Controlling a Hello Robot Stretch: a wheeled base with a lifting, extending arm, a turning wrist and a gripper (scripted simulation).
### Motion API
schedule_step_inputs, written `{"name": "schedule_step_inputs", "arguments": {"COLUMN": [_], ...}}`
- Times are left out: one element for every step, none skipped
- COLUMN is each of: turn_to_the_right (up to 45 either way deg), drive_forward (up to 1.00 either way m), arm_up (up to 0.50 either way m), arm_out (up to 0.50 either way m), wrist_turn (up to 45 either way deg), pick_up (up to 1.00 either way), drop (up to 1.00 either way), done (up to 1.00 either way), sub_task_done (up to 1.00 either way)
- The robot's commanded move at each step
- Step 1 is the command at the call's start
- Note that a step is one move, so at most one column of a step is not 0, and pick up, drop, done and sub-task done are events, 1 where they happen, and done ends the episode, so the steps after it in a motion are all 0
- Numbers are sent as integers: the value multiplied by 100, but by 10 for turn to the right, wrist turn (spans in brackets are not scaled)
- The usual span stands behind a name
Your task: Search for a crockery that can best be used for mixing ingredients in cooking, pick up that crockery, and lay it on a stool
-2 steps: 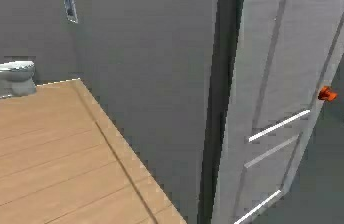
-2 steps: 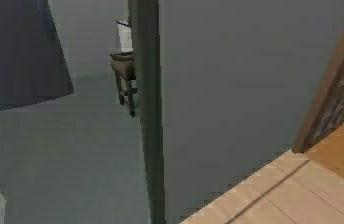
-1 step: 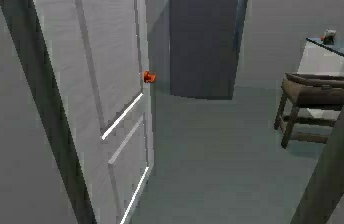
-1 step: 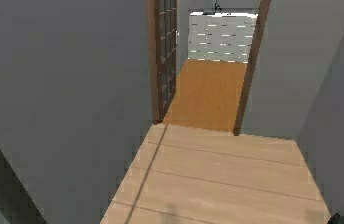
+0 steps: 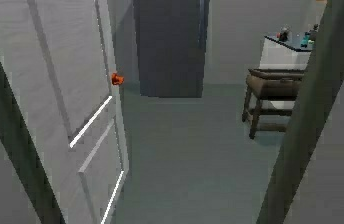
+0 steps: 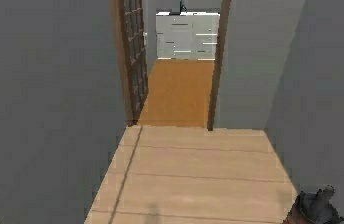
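Note:
A low brown wooden table or stool (image 5: pixel 268 92) stands at the forward view's right, across a grey floor. Just behind it is a white unit (image 5: pixel 283 54) with a few small dark and teal blobs (image 5: pixel 298 38) on top; their shapes are too small to name.
A white panelled door (image 5: pixel 75 100) with an orange knob (image 5: pixel 118 79) stands ajar close on the forward view's left, and a dark grey panel (image 5: pixel 170 45) lies beyond. The arm side view has wooden floor (image 6: pixel 190 170), a brown-framed doorway (image 6: pixel 177 70), a white chest of drawers (image 6: pixel 188 36) and a dark lumpy thing (image 6: pixel 318 206).

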Motion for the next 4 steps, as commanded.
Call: {"name": "schedule_step_inputs", "arguments": {"turn_to_the_right": [0,0,0,-300], "drive_forward": [40,100,10,0], "arm_up": [0,0,0,0], "arm_out": [0,0,0,0], "wrist_turn": [0,0,0,0], "pick_up": [0,0,0,0], "drop": [0,0,0,0], "done": [0,0,0,0], "sub_task_done": [0,0,0,0]}}
